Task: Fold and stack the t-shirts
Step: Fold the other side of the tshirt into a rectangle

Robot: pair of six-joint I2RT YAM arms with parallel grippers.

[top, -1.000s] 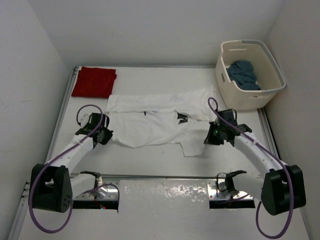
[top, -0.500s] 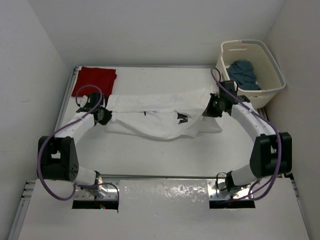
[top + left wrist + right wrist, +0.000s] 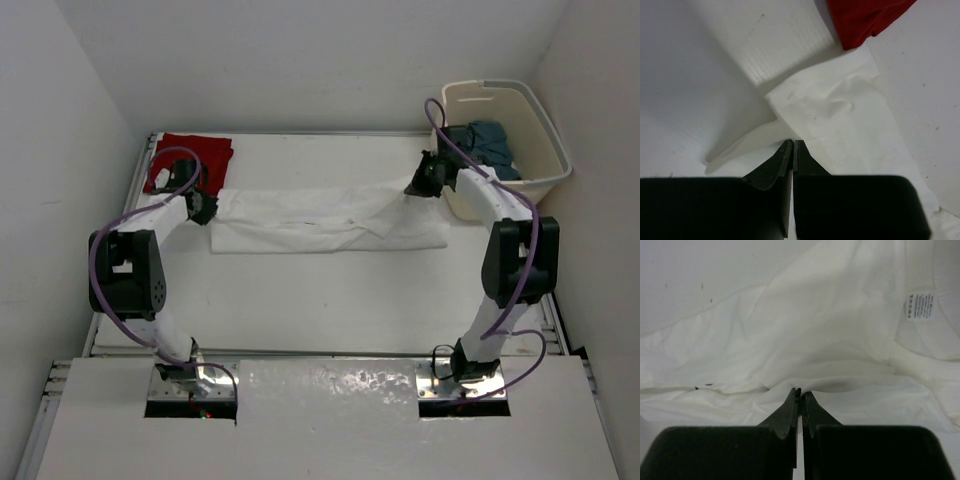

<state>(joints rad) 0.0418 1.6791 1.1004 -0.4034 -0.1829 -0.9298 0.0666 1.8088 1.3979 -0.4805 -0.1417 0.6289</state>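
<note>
Cloth in three colours on a white table

The white t-shirt (image 3: 320,222) had a black print, mostly folded out of sight, and a small white label (image 3: 920,305) with grey print. The red t-shirt (image 3: 195,158) was a solid deep red, and the teal-blue t-shirt (image 3: 490,142) a dull, even blue-green. The basket (image 3: 545,135) was cream. The table (image 3: 330,295) was white with faint dark specks. The arms (image 3: 500,200) were white with black joints, their cables (image 3: 430,105) purple. The left gripper (image 3: 792,143) and right gripper (image 3: 800,391) were matt black.

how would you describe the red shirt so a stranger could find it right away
Start at the white table and go to its far left corner. The red t-shirt lies there folded flat, the only red thing, beside the long white t-shirt.
</note>
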